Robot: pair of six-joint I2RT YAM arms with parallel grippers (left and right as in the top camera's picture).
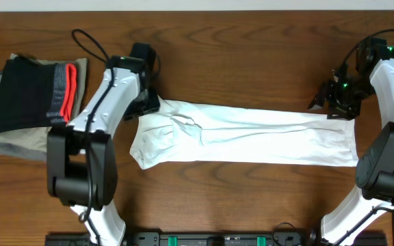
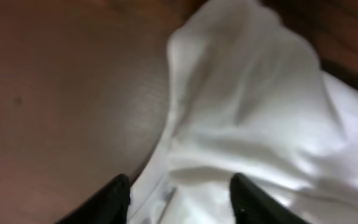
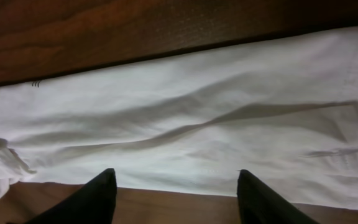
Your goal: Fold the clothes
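1. T-shirt [image 1: 252,137], plain white, lies on the wooden table [image 1: 252,61], folded into a long narrow band. It runs left to right across the middle, and its left end is wider and more rumpled than its smooth right end.
2. In the right wrist view the T-shirt [image 3: 185,124] fills most of the picture. A long soft crease crosses it, and a stitched hem shows at one edge.
3. In the left wrist view the T-shirt [image 2: 247,106] rises in a bunched, blurred fold, with bare wood beside it.
4. The left gripper [image 1: 149,101] sits at the far left corner of the band. Its own camera shows the left gripper [image 2: 179,180] with its fingers set apart and white cloth filling the gap. I cannot tell whether they are pressing on that cloth or merely straddling it.
5. The right gripper [image 1: 332,101] sits at the far right corner of the band. Its own view shows the right gripper [image 3: 176,174] released, its jaws wide over the shirt's edge and pinching no cloth.
6. Well to the left of the shirt, a folded black garment [image 1: 26,92] with a red-and-grey band lies on top of some olive-grey garments [image 1: 5,140].
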